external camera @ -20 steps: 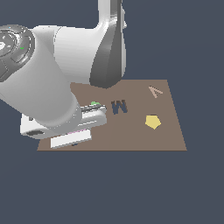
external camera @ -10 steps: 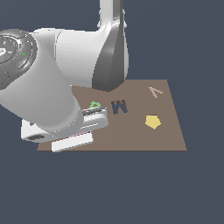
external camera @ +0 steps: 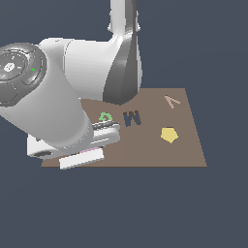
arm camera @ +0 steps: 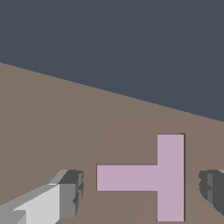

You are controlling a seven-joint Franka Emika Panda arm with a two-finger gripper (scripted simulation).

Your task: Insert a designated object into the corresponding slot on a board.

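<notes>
- Gripper [arm camera: 140,192]: fingers spread wide, holding nothing; pink T [arm camera: 153,177] lies flat on the board [arm camera: 52,131] between them
- Risk: off-centre closing could twist the T; slot seen, with the T in it

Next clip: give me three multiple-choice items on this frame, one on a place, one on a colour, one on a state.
1. Where does the pink T lie in the wrist view?
A. between the fingers
B. on the pentagon
C. off the board

2. What colour is the pentagon?
A. green
B. yellow
C. blue

3. What is the gripper doing?
A. shut on the T
B. open around the T
C. holding the G

Key: 1 A, a finger shows either side of it. 2 B, it is yellow on the brown board. 3 B, gaps separate both fingers from the T.
</notes>
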